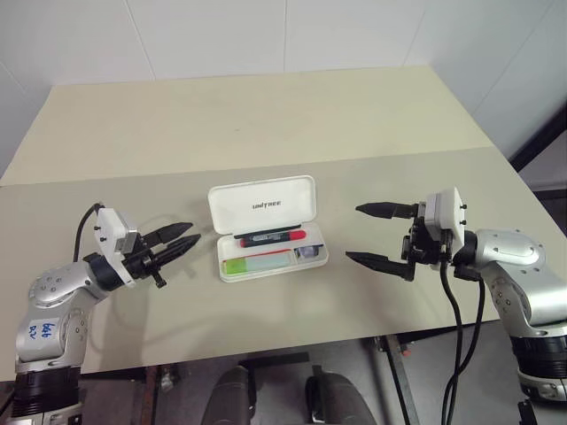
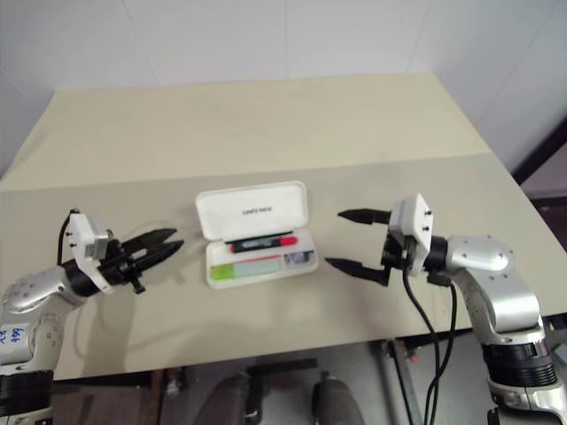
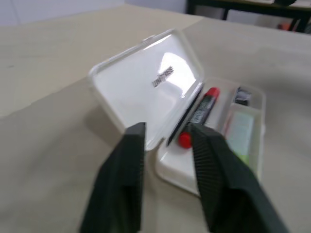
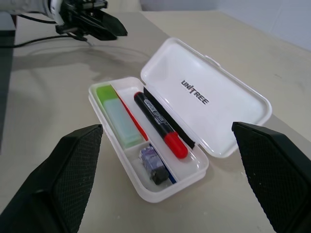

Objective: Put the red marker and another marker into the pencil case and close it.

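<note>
Pencil case (image 1: pixel 266 228) open between claws

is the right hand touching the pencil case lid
Apart. In the left eye view the right hand hangs open beside the pencil case, with bare table between its fingertips and the open lid.

Light: I see bright, even overhead | Shadows: soft, short | Glare: white patch on the pencil case (image 3: pixel 150 92) lid ahead of the left gripper (image 3: pixel 167 133) | Blur: left wrist view smeared (others crisp)
</note>
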